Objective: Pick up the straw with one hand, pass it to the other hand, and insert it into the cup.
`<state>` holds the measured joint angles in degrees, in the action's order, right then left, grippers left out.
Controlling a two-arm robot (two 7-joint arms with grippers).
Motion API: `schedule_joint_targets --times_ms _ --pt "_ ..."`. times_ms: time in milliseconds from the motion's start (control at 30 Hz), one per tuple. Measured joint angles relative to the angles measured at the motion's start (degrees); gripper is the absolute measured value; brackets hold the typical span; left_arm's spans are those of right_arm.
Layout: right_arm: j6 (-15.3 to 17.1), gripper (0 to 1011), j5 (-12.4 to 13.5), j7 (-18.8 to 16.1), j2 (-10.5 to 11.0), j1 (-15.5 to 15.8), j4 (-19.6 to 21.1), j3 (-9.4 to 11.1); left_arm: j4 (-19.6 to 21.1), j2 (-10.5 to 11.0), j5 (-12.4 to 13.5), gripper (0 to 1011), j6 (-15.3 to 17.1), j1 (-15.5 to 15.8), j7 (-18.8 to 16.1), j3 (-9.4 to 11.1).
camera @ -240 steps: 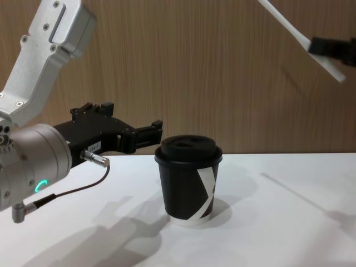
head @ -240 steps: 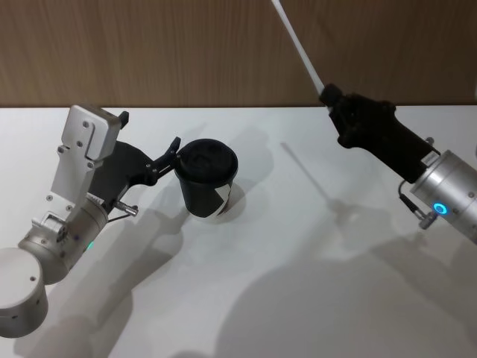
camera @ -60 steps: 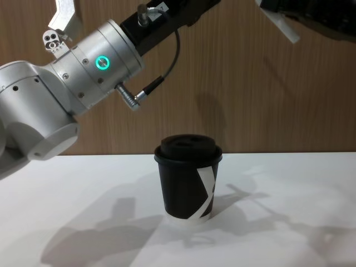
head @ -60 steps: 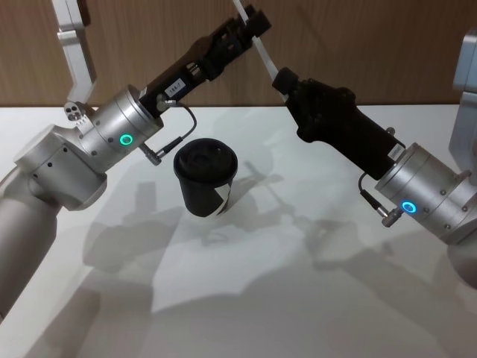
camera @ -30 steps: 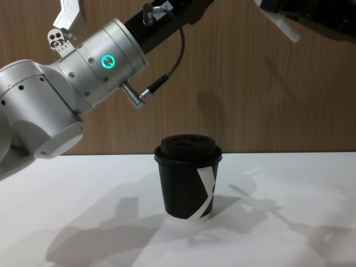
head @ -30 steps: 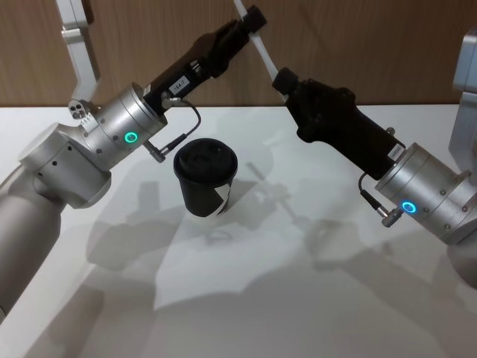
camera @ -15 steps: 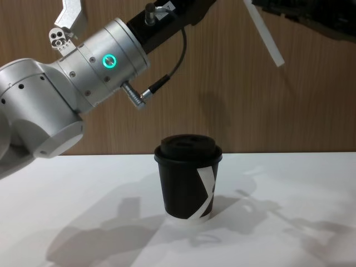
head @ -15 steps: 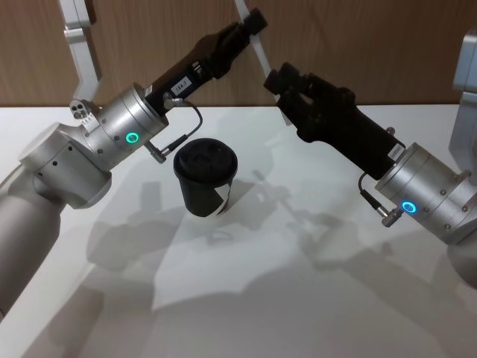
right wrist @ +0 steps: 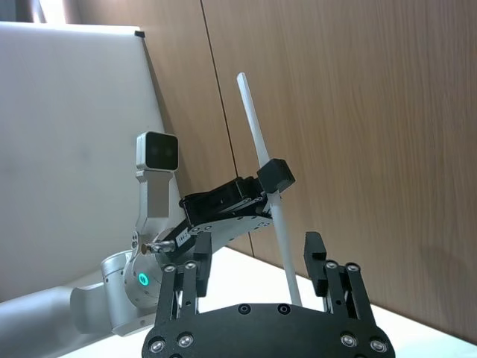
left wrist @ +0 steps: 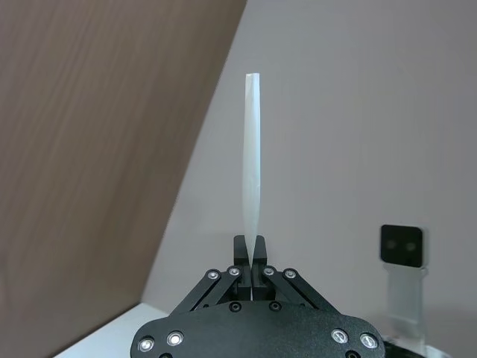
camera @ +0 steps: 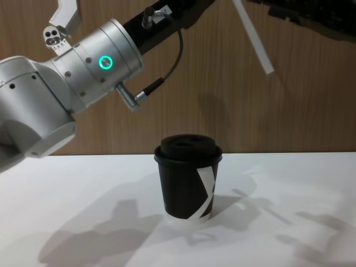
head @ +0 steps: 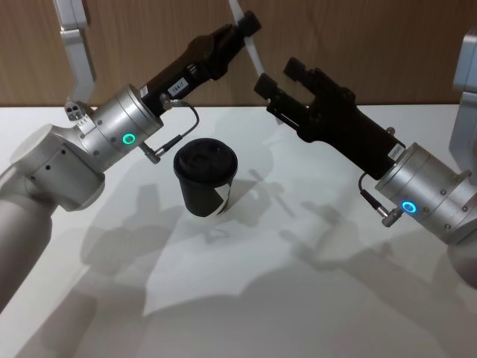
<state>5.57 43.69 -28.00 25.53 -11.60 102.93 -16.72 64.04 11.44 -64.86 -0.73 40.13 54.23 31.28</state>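
- On the white tabletop [head: 298,298], nearest the robot and a little to its left of centre, stands the black paper coffee cup [head: 205,179] with a black domed plastic lid, a white X-shaped stripe and a white base rim. It is upright, its lid is on, and nothing touches it.
- Above the cup and off to the left, the left arm's silver cylindrical wrist with a glowing green ring and a black cable slopes up and away towards the wall.
- At the end of that arm, the long black left gripper [head: 248,22] has its fingers [left wrist: 240,261] pressed together on the thin straight white drinking straw [head: 254,54], pinching it part-way along.
- High in the air, the straw is above and beyond the cup, well clear of the lid. In the chest view it slants, with its free lower end [camera: 253,38] hanging to the right of the cup.
- Reaching in from the right, the black right gripper [head: 278,77] sits just beside the straw's lower end with its fingers [right wrist: 317,257] spread wide. In the right wrist view the straw [right wrist: 256,134] rises through the gap between them, touching neither.
- Behind everything runs a brown wood-panelled wall [head: 373,45].
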Motion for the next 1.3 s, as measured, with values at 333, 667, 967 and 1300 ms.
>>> schedule_joint_targets --times_ms 333,667,967,1300 --pt "0.00 1001 0.00 0.00 0.00 0.00 0.00 0.00 3.98 2.53 4.42 8 -2.54 -1.72 -6.57 0.08" --pt "0.00 1001 0.00 0.00 0.00 0.00 0.00 0.00 8.42 5.59 11.13 7 -4.05 -3.67 -15.38 0.45" --pt "0.00 1001 0.00 0.00 0.00 0.00 0.00 0.00 9.61 7.17 15.50 8 -4.01 -4.34 -20.29 1.04" --pt "0.00 1001 0.00 0.00 0.00 0.00 0.00 0.00 9.27 7.57 18.10 7 -3.73 -4.24 -22.20 1.53"
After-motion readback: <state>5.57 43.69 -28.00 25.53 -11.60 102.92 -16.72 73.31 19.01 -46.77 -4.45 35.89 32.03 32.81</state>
